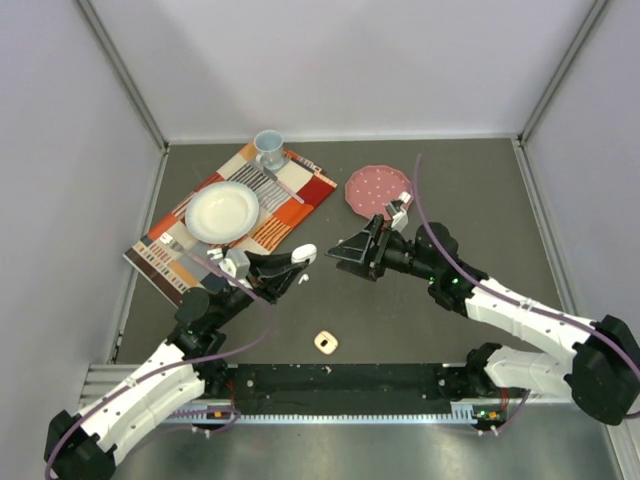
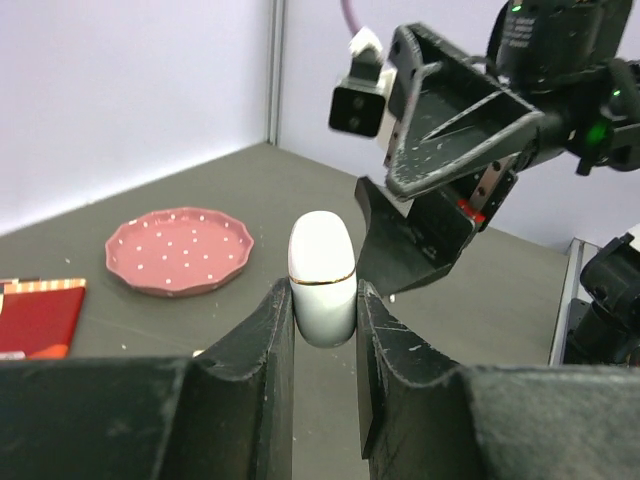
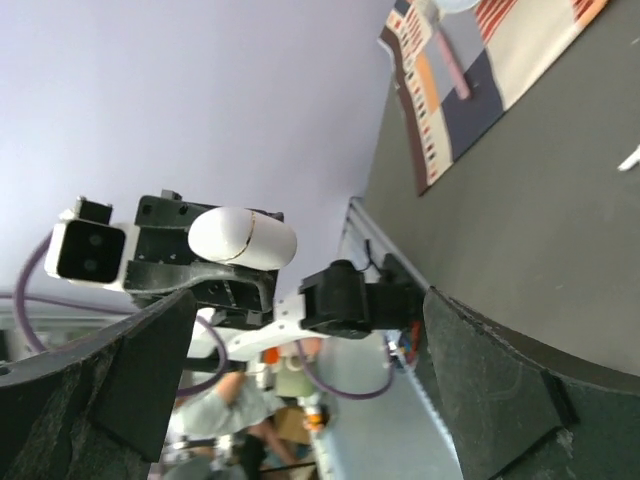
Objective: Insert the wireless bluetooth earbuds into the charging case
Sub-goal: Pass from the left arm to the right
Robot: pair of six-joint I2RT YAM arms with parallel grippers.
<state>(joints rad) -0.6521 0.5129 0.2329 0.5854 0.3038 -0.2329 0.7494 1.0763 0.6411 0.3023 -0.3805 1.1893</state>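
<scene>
My left gripper [image 1: 300, 258] is shut on a closed white charging case with a gold seam [image 2: 322, 275] and holds it off the table. The case also shows in the top view [image 1: 303, 254] and in the right wrist view [image 3: 243, 237]. My right gripper [image 1: 345, 252] is open and empty. It hangs just right of the case, its jaws facing it, and it shows in the left wrist view [image 2: 440, 160] behind the case. A tiny white earbud [image 1: 300, 282] lies on the table under the case. It also shows in the right wrist view [image 3: 629, 158]. Another earbud shows in part by my right gripper's fingertips.
A small peach square case [image 1: 326, 343] lies near the front edge. A striped placemat [image 1: 295, 200] at the back left carries a white plate [image 1: 222, 211] and a blue cup [image 1: 268, 149]. A pink dotted plate [image 1: 375, 187] lies at the back, also in the left wrist view [image 2: 180, 249].
</scene>
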